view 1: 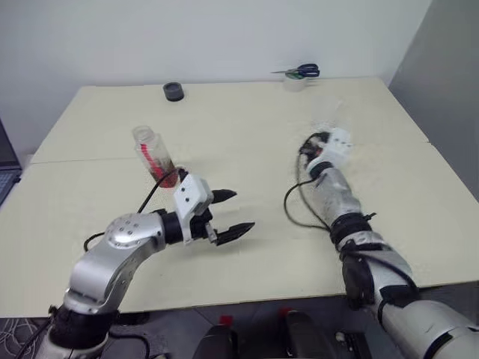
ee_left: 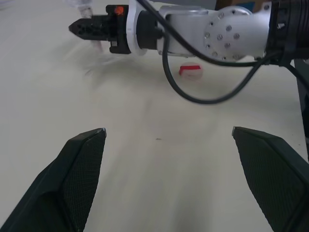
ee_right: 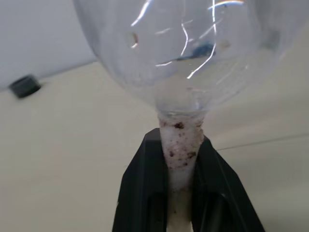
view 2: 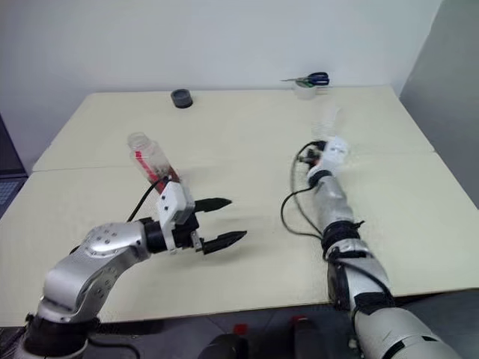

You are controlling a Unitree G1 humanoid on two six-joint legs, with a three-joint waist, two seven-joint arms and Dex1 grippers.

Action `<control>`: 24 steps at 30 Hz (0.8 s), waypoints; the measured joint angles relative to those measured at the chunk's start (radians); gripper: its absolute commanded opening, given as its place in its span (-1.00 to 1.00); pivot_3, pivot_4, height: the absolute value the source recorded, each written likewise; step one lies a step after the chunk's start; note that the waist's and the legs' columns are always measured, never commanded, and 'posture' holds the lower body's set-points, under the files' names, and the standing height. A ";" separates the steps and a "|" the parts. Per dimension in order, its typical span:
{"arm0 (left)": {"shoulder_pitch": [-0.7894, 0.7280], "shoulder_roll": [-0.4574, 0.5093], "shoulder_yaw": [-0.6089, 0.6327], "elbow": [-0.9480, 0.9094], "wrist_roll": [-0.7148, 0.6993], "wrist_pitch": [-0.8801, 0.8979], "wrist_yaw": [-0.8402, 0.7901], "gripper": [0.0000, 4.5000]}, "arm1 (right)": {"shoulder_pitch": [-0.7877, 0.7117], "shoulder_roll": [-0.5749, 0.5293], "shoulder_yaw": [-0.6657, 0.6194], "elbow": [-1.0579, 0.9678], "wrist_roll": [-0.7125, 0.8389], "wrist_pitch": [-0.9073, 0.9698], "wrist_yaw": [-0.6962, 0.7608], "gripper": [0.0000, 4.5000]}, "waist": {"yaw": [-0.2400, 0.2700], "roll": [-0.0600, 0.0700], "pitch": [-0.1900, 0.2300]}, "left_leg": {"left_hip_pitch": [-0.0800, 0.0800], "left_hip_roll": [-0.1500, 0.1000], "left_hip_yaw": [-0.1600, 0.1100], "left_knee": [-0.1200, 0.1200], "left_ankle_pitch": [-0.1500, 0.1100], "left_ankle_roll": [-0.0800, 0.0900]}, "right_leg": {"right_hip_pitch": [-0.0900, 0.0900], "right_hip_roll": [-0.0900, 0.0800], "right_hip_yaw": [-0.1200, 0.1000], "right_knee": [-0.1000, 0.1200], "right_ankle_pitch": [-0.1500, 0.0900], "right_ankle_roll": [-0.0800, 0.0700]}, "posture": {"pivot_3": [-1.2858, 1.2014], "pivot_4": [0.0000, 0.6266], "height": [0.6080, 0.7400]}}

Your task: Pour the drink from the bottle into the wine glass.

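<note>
Black fingers of the right gripper (ee_right: 181,193) pinch the wine glass (ee_right: 183,58) stem mid-table, left gripper (view 1: 228,213) wide open, empty, beside the bottle (view 1: 156,158), white-and-red cap (ee_left: 189,71) under the right arm, black disc (view 1: 173,91) and scissors (view 1: 302,72) at far edge.

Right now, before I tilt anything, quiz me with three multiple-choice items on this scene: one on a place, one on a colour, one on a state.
1. Where on the table do the scissors lie?
A. near edge B. far edge C. centre
2. What colour is the label strip on the bottle?
A. red B. green C. blue
3. What is the right claw doing?
A. open, holding nothing B. shut on a cap C. shut on the stem of the wine glass
Answers: B, the scissors sit by the far edge; A, a red strip runs down the bottle; C, the black fingers pinch the stem under the bowl.
</note>
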State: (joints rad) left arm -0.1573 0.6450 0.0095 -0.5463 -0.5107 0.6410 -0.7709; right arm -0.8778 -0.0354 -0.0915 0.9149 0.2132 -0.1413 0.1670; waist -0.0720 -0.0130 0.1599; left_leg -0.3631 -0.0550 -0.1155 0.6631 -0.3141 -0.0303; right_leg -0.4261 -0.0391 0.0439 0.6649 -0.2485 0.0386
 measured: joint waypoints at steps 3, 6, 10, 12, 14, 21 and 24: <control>0.077 0.000 0.036 -0.055 -0.011 0.008 0.029 1.00 | 0.065 0.043 -0.028 -0.108 0.030 0.051 -0.021 -0.90 | 0.002 0.000 0.000 | 0.000 -0.001 -0.001 0.001 0.000 0.000 | 0.001 0.000 0.000 -0.001 0.000 0.000 | 0.03 -0.52 1.00; 0.162 -0.002 0.061 -0.102 -0.027 0.015 0.056 1.00 | 0.183 0.030 0.002 -0.291 0.004 0.112 -0.017 -0.90 | 0.018 0.000 -0.001 | 0.000 -0.001 -0.003 0.001 0.000 0.000 | 0.002 -0.001 -0.001 -0.002 0.000 0.000 | 0.03 -0.52 1.00; 0.216 -0.003 0.073 -0.144 -0.046 0.027 0.080 1.00 | 0.308 0.003 0.055 -0.502 -0.031 0.221 -0.015 -0.90 | 0.025 0.000 -0.001 | 0.001 -0.001 -0.005 0.001 0.000 0.000 | 0.004 -0.001 -0.001 -0.002 0.000 0.000 | 0.03 -0.52 1.00; 0.232 -0.003 0.079 -0.157 -0.061 0.028 0.087 1.00 | 0.366 -0.005 0.067 -0.602 -0.034 0.278 -0.013 -0.90 | 0.028 0.000 -0.001 | 0.002 -0.001 -0.005 0.001 0.000 0.000 | 0.005 0.000 -0.001 -0.002 0.000 0.000 | 0.03 -0.52 1.00; 0.243 -0.003 0.085 -0.164 -0.070 0.028 0.095 1.00 | 0.417 -0.018 0.075 -0.686 -0.034 0.324 -0.009 -0.90 | 0.032 0.000 -0.002 | 0.002 -0.001 -0.006 0.001 0.000 0.000 | 0.005 0.000 -0.002 -0.002 0.000 0.000 | 0.03 -0.52 1.00; 0.243 -0.003 0.085 -0.168 -0.081 0.030 0.130 1.00 | 0.537 -0.063 0.108 -0.882 -0.039 0.442 0.016 -0.90 | 0.042 -0.001 -0.002 | 0.003 -0.002 -0.006 0.001 0.000 0.000 | 0.006 0.000 -0.003 -0.002 0.000 0.000 | 0.03 -0.52 1.00; 0.243 -0.003 0.084 -0.171 -0.090 0.034 0.131 1.00 | 0.571 -0.096 0.140 -0.934 -0.063 0.469 0.040 -0.90 | 0.042 -0.001 -0.002 | 0.003 -0.002 -0.006 0.001 0.000 0.000 | 0.006 0.000 -0.003 -0.002 0.000 0.000 | 0.03 -0.52 1.00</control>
State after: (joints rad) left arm 0.0852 0.6422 0.0939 -0.7174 -0.6009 0.6753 -0.6394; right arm -0.3072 -0.1316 0.0490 -0.0188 0.1499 0.3280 0.2067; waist -0.0301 -0.0141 0.1576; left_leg -0.3602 -0.0565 -0.1211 0.6638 -0.3143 -0.0302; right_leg -0.4200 -0.0393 0.0406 0.6626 -0.2489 0.0385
